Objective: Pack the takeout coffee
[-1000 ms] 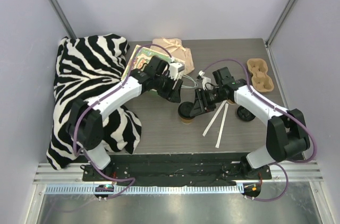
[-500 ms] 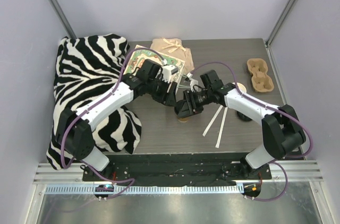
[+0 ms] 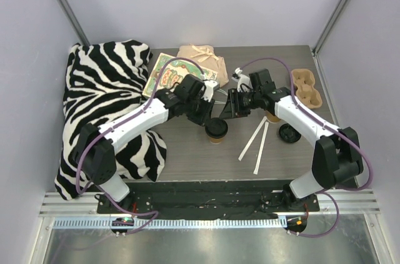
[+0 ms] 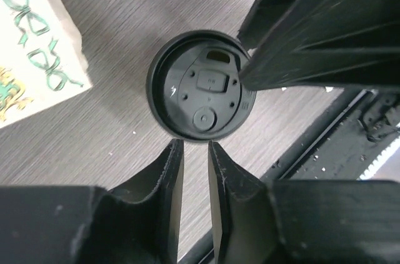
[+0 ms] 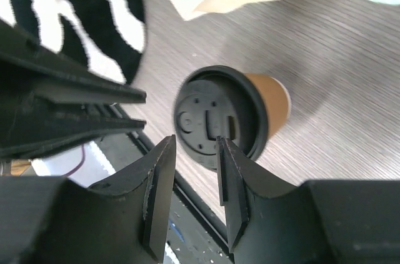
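Kraft-brown takeout coffee (image 3: 216,130), black-lidded, stands mid-frame on your table (image 3: 187,151); left jaws and right jaws slightly parted, empty.

**Open ground:** a bare strip of counter (image 3: 187,151) runs along the near edge, from the zebra cloth (image 3: 103,89) across to the two white strips (image 3: 253,142).

**Takeout coffee (image 3: 217,129), near side:** open to approach from the front.

**Takeout coffee, far side:** crowded. The left pincer (image 4: 195,145) and right pincer (image 5: 195,144) hang close over the lid, near each other, jaws slightly parted and empty.

**Left flank:** the zebra cloth is heaped over the counter's edge, and the left arm crosses beside it.

**Back:** a printed bag (image 3: 164,75) and a tan bag (image 3: 201,59) lie side by side.

**Right flank:** the white strips lie near the cup, with a loose black lid (image 3: 289,132) beyond them. A cup carrier (image 3: 306,87) sits at the right edge, and the right arm reaches over the stretch between.
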Tool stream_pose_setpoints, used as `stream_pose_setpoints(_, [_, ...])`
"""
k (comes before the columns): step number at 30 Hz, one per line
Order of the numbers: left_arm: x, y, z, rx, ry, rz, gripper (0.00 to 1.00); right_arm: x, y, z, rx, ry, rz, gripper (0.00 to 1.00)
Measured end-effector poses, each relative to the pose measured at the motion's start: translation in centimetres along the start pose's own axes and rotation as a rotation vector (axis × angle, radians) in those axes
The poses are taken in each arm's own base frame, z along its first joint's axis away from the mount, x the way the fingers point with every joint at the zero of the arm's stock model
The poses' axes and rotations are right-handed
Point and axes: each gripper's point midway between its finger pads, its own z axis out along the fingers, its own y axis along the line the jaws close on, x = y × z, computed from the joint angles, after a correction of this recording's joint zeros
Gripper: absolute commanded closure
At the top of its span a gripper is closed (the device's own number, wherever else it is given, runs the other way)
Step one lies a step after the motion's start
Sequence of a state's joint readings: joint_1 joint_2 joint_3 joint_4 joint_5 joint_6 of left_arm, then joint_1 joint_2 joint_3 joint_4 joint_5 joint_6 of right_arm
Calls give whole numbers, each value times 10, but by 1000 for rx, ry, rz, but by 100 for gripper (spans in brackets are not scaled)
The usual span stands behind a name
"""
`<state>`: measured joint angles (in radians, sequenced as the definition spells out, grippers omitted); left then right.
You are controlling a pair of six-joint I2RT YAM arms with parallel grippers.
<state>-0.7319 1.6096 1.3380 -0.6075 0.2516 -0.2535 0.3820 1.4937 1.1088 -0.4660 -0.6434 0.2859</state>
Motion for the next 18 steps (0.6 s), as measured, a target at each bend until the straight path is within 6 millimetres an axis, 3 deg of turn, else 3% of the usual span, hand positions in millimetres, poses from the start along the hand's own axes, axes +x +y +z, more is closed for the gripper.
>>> stream_pose_setpoints(10, [14,4,30,-80,82,24,82,11,-21,13,64,46,44,65])
stream_pose_setpoints(18, [-1,1,19,-86,68,80,81,22,-27,16,71,71,66,73])
